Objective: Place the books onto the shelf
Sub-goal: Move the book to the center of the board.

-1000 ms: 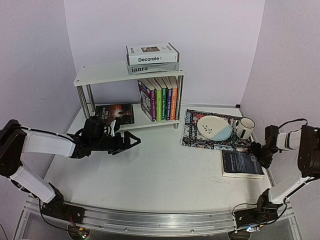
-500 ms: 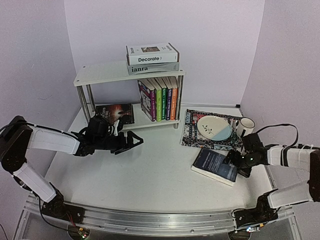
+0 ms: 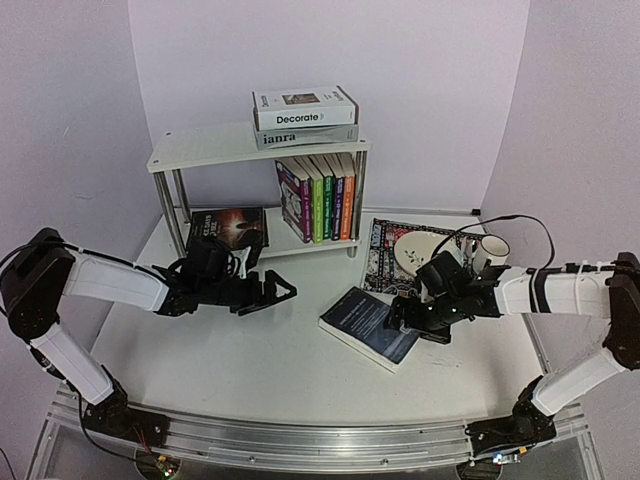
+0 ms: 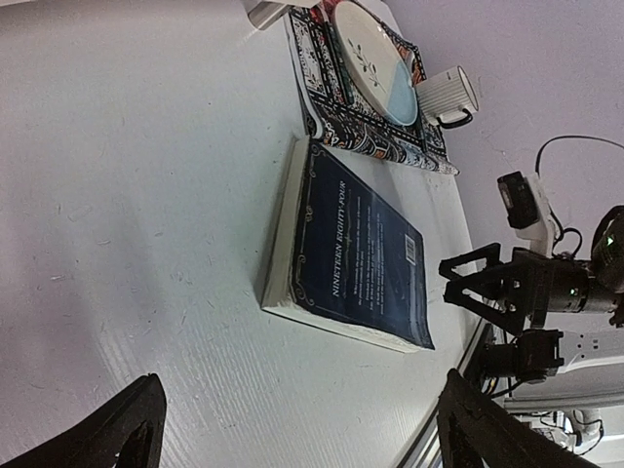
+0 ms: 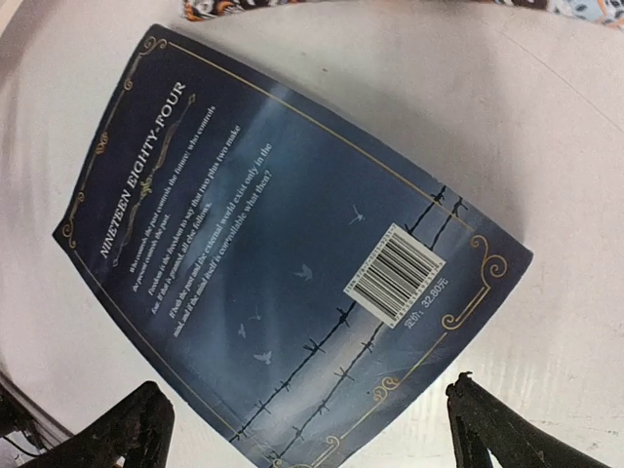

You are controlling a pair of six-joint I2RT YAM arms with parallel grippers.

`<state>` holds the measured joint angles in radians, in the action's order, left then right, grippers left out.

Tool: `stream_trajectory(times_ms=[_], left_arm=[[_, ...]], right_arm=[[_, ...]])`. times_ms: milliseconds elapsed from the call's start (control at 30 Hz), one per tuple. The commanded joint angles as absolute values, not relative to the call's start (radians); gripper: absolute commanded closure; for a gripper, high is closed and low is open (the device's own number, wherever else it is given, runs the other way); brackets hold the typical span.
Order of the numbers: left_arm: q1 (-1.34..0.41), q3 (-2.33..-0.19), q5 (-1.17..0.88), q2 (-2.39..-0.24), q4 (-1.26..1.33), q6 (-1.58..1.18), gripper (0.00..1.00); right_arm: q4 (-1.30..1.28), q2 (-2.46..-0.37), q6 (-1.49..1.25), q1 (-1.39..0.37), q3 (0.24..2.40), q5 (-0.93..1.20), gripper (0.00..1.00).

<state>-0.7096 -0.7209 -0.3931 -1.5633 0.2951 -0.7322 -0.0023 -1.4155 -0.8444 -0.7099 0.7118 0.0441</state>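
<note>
we are judging the job nearly finished. the shelf (image 3: 200, 149) is already carrying most of the books: the white "decorate" book (image 3: 304, 107) is lying on the grey "ianra" book (image 3: 300, 136) on the top tier. a row of colourful paperbacks (image 3: 320, 197) is standing upright on the lower tier, and a dark book (image 3: 232, 226) is lying flat beside them.

one navy book (image 3: 365, 325) is lying back cover up on the table (image 3: 250, 360), well apart from the shelf and just beside the placemat (image 3: 382, 258). the right gripper (image 3: 402, 318) is hovering at the book's far-right edge with jaws spread wide, grasping nothing; whether it is touching the cover we cannot tell. the left gripper (image 3: 283, 292) is hanging between shelf and book, likewise released and empty. we are reckoning that only this last book is needing a lift onto the shelf.
</note>
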Motion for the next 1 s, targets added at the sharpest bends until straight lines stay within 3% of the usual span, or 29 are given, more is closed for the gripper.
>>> stream_trajectory(times_ms=[0,400,567,967], left_arm=[[-0.717,-0.771,-0.405,-1.566,0.316,-0.727,0.02],[-0.797,-0.760,-0.336,-1.563,0.317,-0.796,0.03],[-0.860,-0.758,-0.292,-1.587,0.322,-0.862,0.03],[-0.887,-0.739,-0.315,-1.596,0.383,-0.972,0.03]], right_arm=[[-0.060,-1.401,-0.807,-0.710,0.734,0.020,0.02],[-0.250,-1.382,-0.576,-0.647,0.836,-0.171,0.02],[-0.243,-1.451,-0.485,-0.564,0.887,-0.019,0.02],[-0.176,-1.645,-0.407,-0.561,0.938,0.269,0.06]])
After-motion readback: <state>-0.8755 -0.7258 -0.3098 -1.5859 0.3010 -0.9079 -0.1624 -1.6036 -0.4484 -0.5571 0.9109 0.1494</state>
